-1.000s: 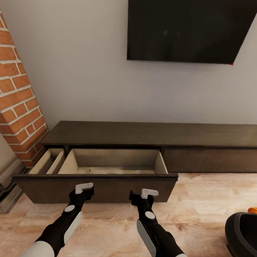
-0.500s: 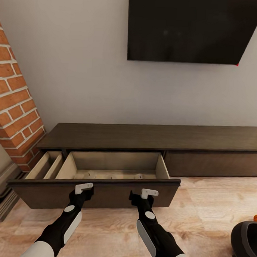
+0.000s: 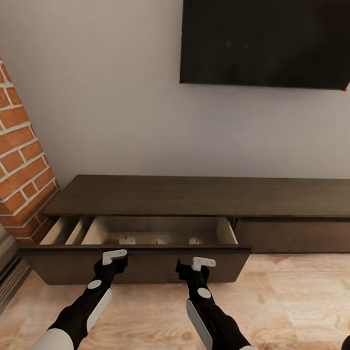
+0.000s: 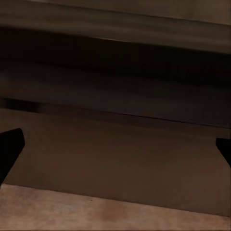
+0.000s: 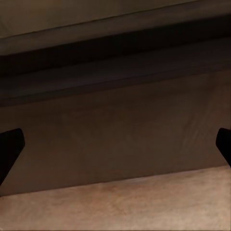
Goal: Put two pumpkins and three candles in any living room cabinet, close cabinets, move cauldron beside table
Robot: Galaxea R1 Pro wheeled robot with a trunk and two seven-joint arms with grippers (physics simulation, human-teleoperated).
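Nearest to the robot are its two arms, stretched forward side by side. The left gripper (image 3: 114,256) and the right gripper (image 3: 203,262) are both at the dark drawer front (image 3: 140,260), at about the same height and well apart from each other. In the wrist views the finger tips (image 4: 10,144) stand far apart at the two edges of the picture, with nothing between them, so both grippers are wide and hold nothing.

The drawer front is straight ahead of both grippers and looks very close, maybe touching; I cannot tell contact. Its long axis runs left to right, across the line of the arms. Neither arm is clearly nearer, so I judge a push with both together would keep the front square.

Behind the front, the drawer (image 3: 157,231) of the cabinet (image 3: 204,194) is partly out, with pale wood inside. Some small pale things (image 3: 157,240) lie at its back, too small to name. The way inward looks free up to the cabinet body. At the left, the brick wall (image 3: 17,178) is close to the drawer end. The floor (image 3: 291,302) on the right is open
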